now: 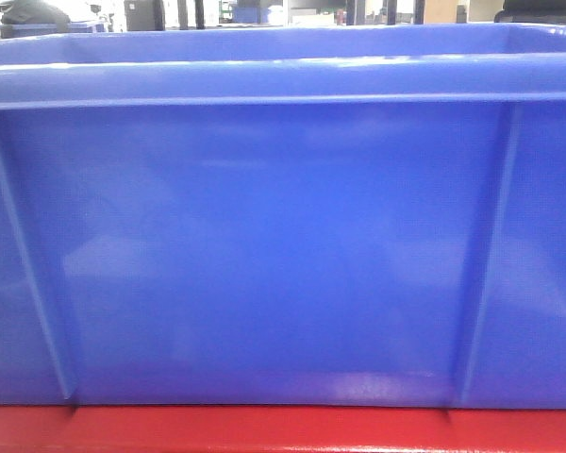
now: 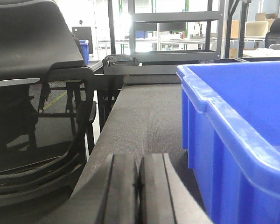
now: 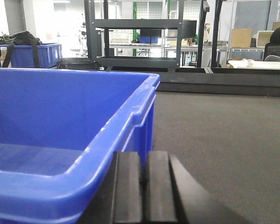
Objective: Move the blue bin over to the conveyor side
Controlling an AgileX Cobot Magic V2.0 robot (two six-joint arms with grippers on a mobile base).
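Blue bin fills nearly the whole front view, ribbed wall face-on, its base meeting the red frame along the bottom edge. Wrist views show it sitting on the conveyor, dark woven belt running off to the upper centre of both frames; bin takes the right half of the left wrist view and the left half of the right. Left gripper bottom centre, jaws pressed together, holding nothing, just beside the bin's outer wall. Right gripper likewise closed and empty, close by the rolled rim at the corner. Black chair upper left. Risk, as judged: closed jaws pushing unevenly on the glossy wall could slip off or skew the bin toward the frame edge.
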